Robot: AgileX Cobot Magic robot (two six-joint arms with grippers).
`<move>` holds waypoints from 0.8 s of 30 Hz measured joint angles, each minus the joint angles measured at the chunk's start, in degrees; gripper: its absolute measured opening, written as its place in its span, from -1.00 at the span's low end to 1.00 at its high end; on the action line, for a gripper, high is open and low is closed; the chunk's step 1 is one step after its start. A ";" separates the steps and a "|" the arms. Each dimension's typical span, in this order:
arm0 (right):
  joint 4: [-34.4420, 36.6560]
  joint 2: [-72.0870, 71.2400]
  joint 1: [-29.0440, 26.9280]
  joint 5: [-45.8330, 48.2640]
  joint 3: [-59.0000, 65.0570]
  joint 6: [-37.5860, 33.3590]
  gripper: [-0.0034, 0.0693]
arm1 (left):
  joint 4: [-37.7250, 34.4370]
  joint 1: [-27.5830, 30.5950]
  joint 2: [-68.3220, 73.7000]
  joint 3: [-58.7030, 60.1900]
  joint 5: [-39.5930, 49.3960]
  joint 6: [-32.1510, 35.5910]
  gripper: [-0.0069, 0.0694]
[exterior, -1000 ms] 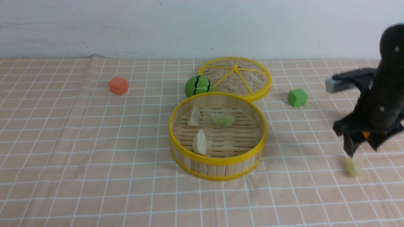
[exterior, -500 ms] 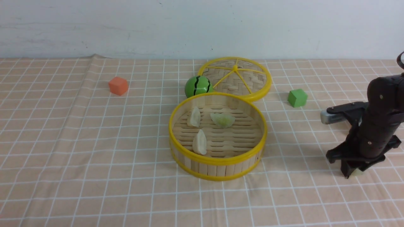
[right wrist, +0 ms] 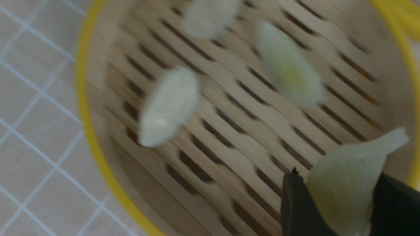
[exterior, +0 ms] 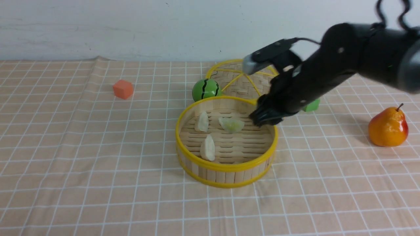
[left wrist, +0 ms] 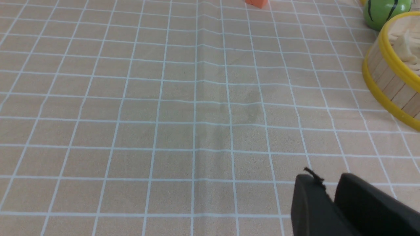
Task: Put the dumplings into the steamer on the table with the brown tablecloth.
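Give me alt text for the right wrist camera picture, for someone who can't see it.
The right gripper holds a pale dumpling above the bamboo steamer's slatted floor. Three dumplings lie inside: two cream-white, one pale green. The picture is blurred.

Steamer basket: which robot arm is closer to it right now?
The right arm: its jaws hang over the steamer's far right side, clamping a dumpling. The left arm sits apart from it, cloth between them.

Table [exterior: 49, 203] in brown tablecloth [exterior: 98, 137], steamer [exterior: 226, 173] central, woven lid [exterior: 234, 86] and green ball [exterior: 205, 89] behind it, orange cube [exterior: 123, 88], pear [exterior: 388, 127]
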 joint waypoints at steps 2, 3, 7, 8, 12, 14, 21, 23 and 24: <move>0.61 3.15 1.85 -3.63 0.00 -2.30 -0.20 | 0.00 0.00 0.00 0.00 0.00 -0.04 -0.52; 0.66 5.72 2.41 -5.08 0.00 -2.76 -0.20 | 0.00 0.00 0.00 0.00 0.00 -0.04 -0.52; 0.00 10.20 2.30 -6.32 0.00 -2.45 -0.08 | 0.00 0.00 0.00 0.00 0.00 -0.04 -0.52; -0.16 10.15 2.24 -7.28 0.00 -2.22 0.08 | 0.00 0.00 0.00 0.00 0.00 -0.04 -0.52; -0.71 8.69 2.24 -7.45 -0.93 -2.23 0.59 | 0.00 0.00 0.00 0.00 0.00 -0.04 -0.52; -0.83 7.42 2.24 -6.75 -1.96 -2.23 0.72 | 0.00 0.00 0.00 0.00 0.00 -0.04 -0.52; -4.73 -9.90 2.24 8.29 -13.37 3.65 0.64 | 0.00 0.00 0.00 0.00 0.00 -0.04 -0.51; -7.25 -16.07 2.24 12.26 -15.51 6.78 0.47 | 0.00 0.00 0.00 0.00 0.00 -0.04 -0.50; -9.54 -20.21 2.24 15.47 -16.10 9.73 0.30 | 0.00 0.00 0.00 0.00 0.05 -0.04 -0.50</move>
